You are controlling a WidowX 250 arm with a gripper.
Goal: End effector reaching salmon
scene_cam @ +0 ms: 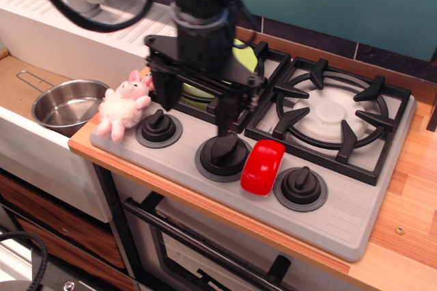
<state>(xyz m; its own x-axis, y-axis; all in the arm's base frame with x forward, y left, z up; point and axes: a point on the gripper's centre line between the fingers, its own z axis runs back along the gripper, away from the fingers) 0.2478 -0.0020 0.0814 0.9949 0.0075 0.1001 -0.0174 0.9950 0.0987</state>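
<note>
The salmon point(263, 167) is a small, glossy red plastic piece with a rounded, curved body that catches a white highlight along its upper face; it stands on the grey front panel of the toy stove point(355, 226), wedged between the middle knob point(222, 154) on its left and the right knob point(300, 186), close against both, with its lower end close to the near edge of the panel. The end effector point(196, 108) hangs over the stove to the left of the salmon and farther back, its two black metal prongs spread well apart and pointing down with nothing between them; the right prong comes down just behind the middle knob, the left one behind the left knob point(158, 127). Between the right prong and the salmon lies only the middle knob and a short stretch of smooth grey panel. To the near side the panel ends at a pale wooden counter edge point(205, 202), and to the right the wood grain runs on past the stove. Behind the salmon sits the right burner point(334, 110), a round pale disc under a black cast-look grate with raised fingers. Behind the gripper, a yellow-green plate point(242, 59) rests on the left grate. A fluffy pink-and-white plush animal point(123, 105) lies at the left corner of the stove, and a shiny steel pan point(65, 105) sits lower down beyond it.
</note>
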